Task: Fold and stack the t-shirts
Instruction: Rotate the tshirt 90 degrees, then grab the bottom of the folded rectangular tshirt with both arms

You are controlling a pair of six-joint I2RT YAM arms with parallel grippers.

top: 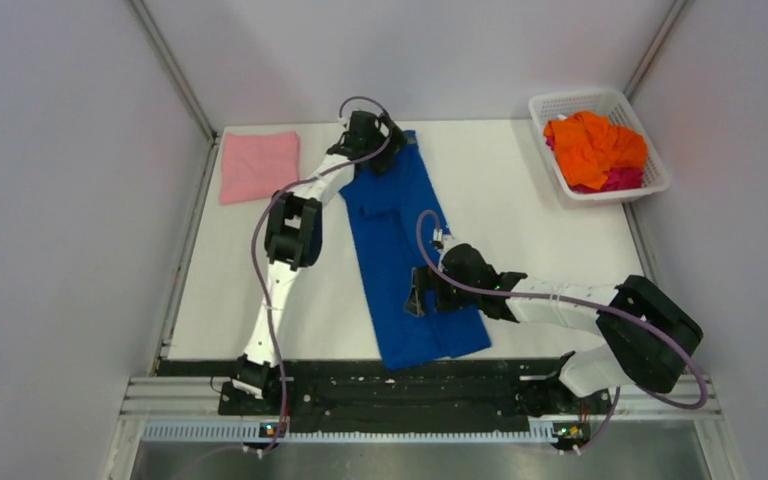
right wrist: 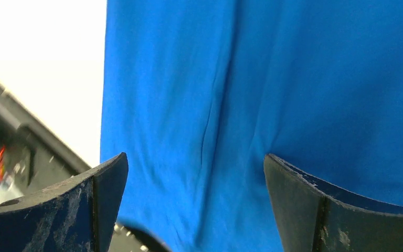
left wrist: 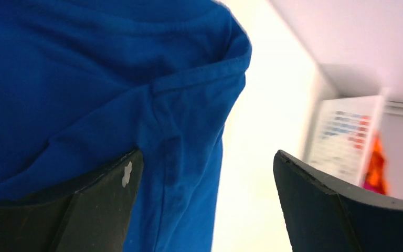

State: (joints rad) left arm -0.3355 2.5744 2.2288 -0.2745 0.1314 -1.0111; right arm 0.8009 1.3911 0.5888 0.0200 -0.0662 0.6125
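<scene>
I count four t-shirts: one blue t-shirt (top: pixel 400 250), one pink t-shirt (top: pixel 258 165), one orange t-shirt (top: pixel 595 145), one magenta t-shirt (top: pixel 625 180). One basket (top: pixel 575 98). One tabletop (top: pixel 520 200). Two tools on my side: left tool (left wrist: pixel 205 157), right tool (right wrist: pixel 195 160).

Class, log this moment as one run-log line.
blue shirt: long strip on table | left gripper: open, far end | right gripper: open, near half | pink shirt: folded, far left | orange shirt: in basket

On the white worktop (top: pixel 530 220) a blue shirt (top: pixel 400 260) lies beneath the left fingers (left wrist: pixel 99 210) and right fingers (right wrist: pixel 315 210). A pink shirt (top: pixel 258 165) lies left of them, a basket (top: pixel 580 95) far right.
</scene>
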